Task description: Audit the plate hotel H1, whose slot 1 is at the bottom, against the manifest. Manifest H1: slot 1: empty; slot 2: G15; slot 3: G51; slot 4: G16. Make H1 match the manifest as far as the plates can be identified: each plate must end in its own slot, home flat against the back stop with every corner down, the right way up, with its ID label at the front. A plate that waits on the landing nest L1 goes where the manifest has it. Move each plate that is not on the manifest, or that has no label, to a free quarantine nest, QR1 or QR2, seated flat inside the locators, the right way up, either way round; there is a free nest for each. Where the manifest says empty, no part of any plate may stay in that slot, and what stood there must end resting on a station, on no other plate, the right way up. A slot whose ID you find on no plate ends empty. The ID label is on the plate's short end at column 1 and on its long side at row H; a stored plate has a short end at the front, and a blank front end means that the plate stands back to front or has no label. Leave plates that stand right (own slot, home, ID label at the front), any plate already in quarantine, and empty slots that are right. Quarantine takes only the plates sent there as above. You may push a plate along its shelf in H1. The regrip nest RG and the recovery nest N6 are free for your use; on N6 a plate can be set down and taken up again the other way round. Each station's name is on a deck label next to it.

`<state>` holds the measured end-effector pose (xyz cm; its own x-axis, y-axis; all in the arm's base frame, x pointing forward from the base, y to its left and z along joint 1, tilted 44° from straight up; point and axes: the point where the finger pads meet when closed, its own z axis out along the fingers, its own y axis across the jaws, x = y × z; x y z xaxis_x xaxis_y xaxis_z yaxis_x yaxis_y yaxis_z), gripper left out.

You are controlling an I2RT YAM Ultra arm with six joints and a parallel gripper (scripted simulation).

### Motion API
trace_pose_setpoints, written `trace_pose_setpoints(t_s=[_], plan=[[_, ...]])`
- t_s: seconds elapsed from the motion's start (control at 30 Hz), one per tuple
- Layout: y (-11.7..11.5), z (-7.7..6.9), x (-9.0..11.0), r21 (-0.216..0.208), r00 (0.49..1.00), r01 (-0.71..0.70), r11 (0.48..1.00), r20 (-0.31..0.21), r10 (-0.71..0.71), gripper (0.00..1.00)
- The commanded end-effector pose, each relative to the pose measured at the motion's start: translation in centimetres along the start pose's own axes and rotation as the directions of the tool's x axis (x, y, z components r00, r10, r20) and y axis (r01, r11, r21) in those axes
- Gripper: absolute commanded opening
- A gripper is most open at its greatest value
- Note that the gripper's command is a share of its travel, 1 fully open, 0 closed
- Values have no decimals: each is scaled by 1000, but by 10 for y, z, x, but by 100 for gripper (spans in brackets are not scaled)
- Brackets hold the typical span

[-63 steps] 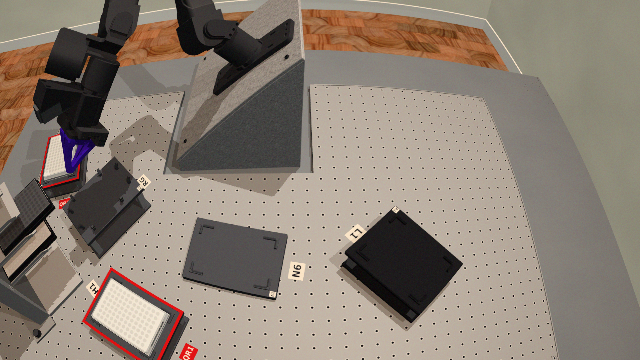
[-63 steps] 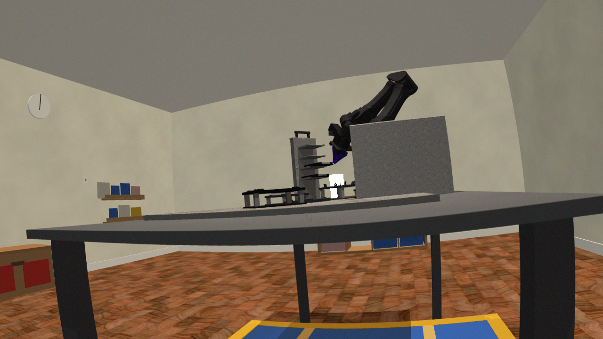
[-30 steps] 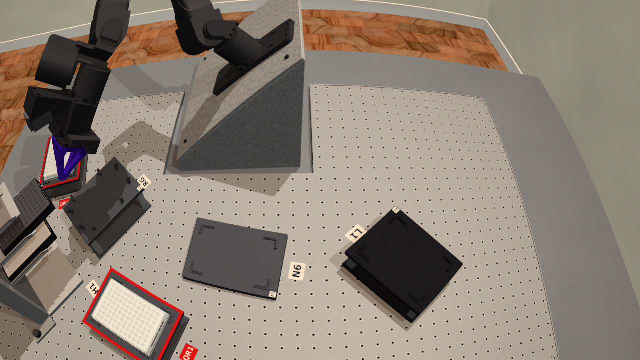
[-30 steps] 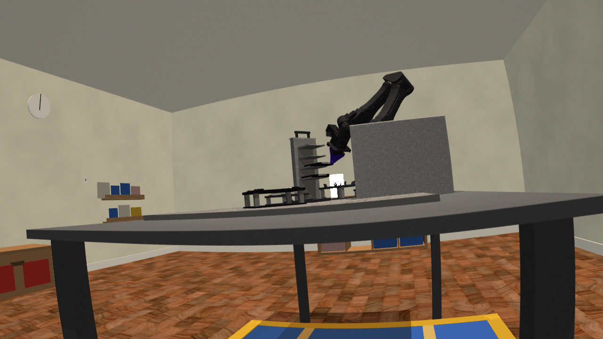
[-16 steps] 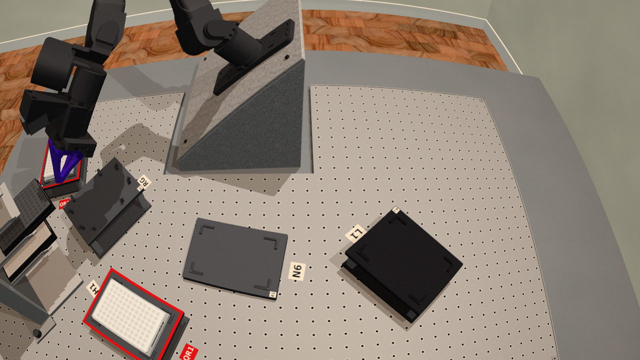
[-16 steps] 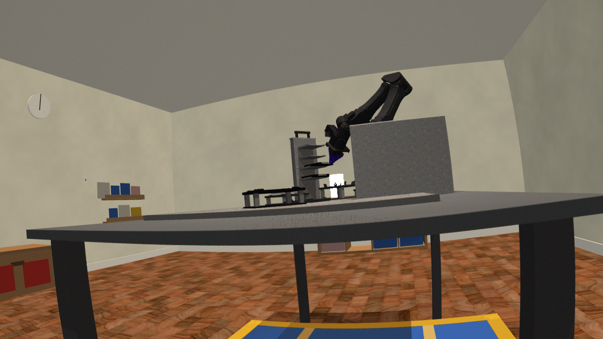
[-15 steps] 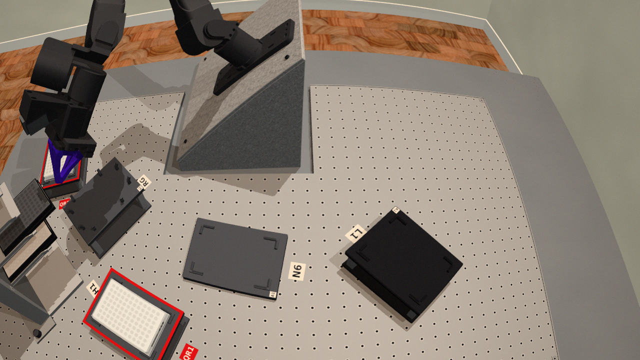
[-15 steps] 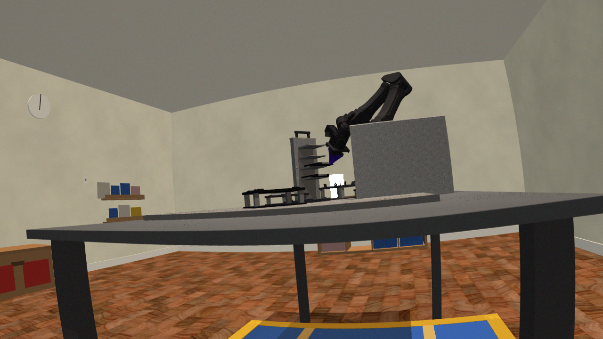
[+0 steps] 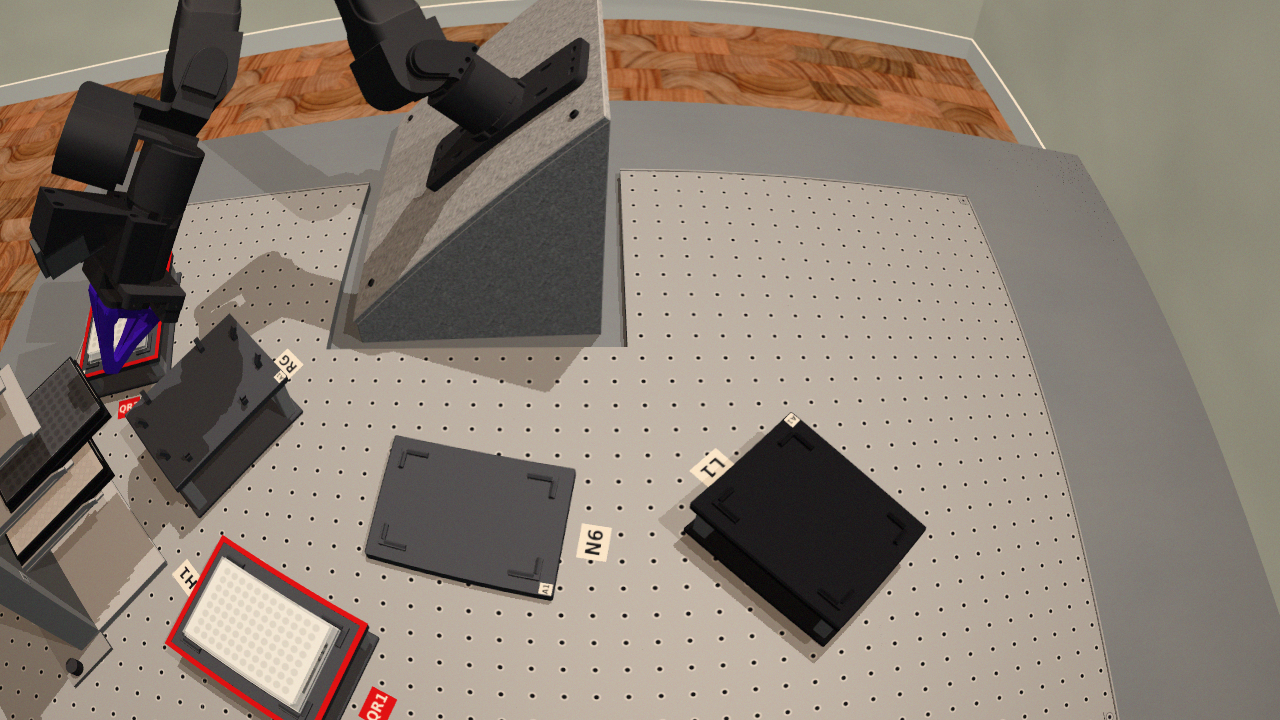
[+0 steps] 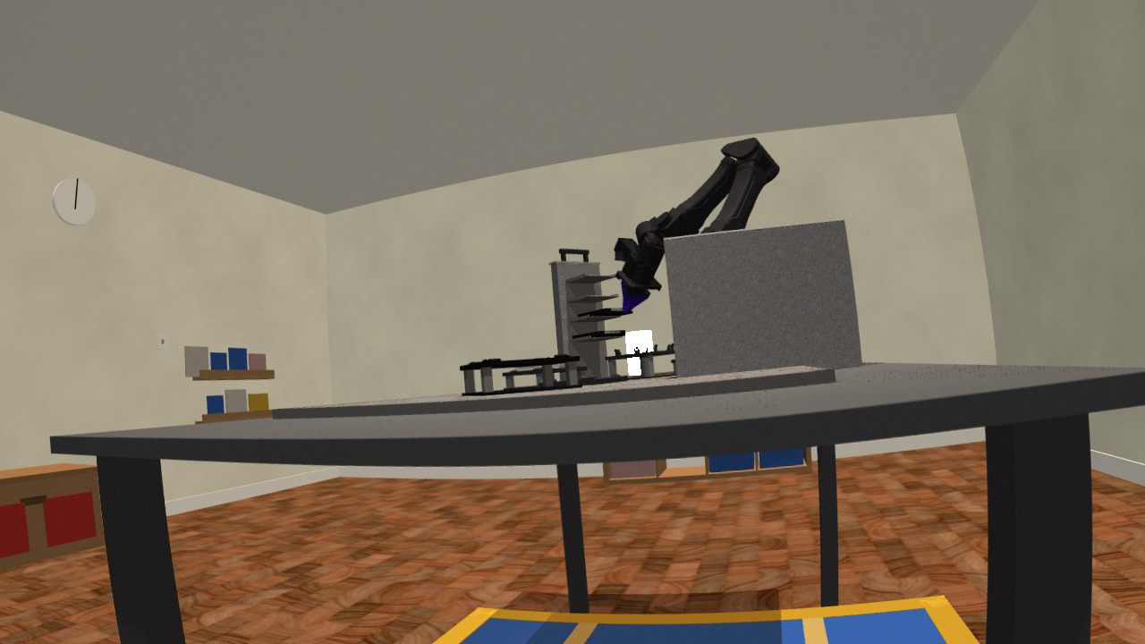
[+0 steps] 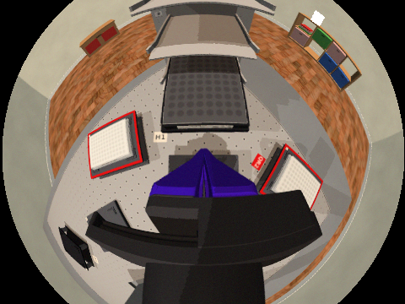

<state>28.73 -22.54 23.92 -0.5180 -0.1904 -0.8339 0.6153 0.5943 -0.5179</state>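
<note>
The plate hotel H1 (image 9: 35,573) (image 10: 570,316) stands at the deck's left edge. A dark plate (image 9: 51,426) (image 11: 205,97) lies on one of its shelves and reaches out at the front. A paler plate (image 9: 55,501) lies on another shelf. I cannot read any plate label. My gripper (image 9: 111,360) (image 10: 632,301) (image 11: 203,154) is shut and empty. It hangs in front of the hotel, above the deck, facing the shelves. A white plate (image 9: 255,628) (image 11: 113,143) sits in QR1. Another white plate (image 9: 93,335) (image 11: 295,177) sits in QR2, partly hidden by my fingers.
The regrip nest RG (image 9: 210,411) stands right of the hotel. The flat nest N6 (image 9: 465,510) and the raised landing nest L1 (image 9: 805,523) hold no plate. The grey wedge (image 9: 501,232) carrying the arm's base stands behind them.
</note>
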Motion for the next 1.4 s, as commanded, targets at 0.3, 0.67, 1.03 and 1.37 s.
trace_pose_setpoints(t_s=[0.3, 0.67, 1.03, 1.37], plan=[[-1, 4, -9, -1, 1000, -4, 1000, 13, 4, 0], [-1, 8, -14, -1, 1000, -4, 1000, 13, 4, 0], [-1, 13, -19, -1, 1000, -4, 1000, 13, 4, 0], [-1, 17, -23, -1, 1000, -4, 1000, 13, 4, 0]])
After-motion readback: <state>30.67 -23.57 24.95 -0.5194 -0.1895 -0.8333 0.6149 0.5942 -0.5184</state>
